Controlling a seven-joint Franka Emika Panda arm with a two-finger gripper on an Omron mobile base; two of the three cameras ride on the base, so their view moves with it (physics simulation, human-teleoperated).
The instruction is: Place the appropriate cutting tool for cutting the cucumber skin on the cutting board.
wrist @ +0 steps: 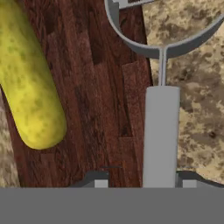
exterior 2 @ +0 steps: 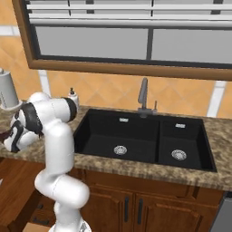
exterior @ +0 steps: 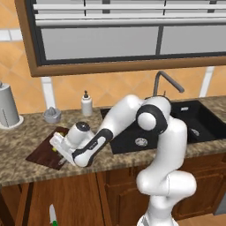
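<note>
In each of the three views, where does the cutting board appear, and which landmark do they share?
Left base view: cutting board at middle left, partly under the arm.
Right base view: perhaps the dark sliver at the far left edge; uncertain.
Hand view: left and centre, under the cucumber.
Shared landmark: the speckled granite counter.

Arm folded low from its raised elbow, forearm reaching down and leftward, wrist turned downward. Pincer [wrist: 142, 180] points straight down, fingertips [wrist: 99, 179] spread apart, with the peeler handle [wrist: 161, 135] standing between them.
</note>
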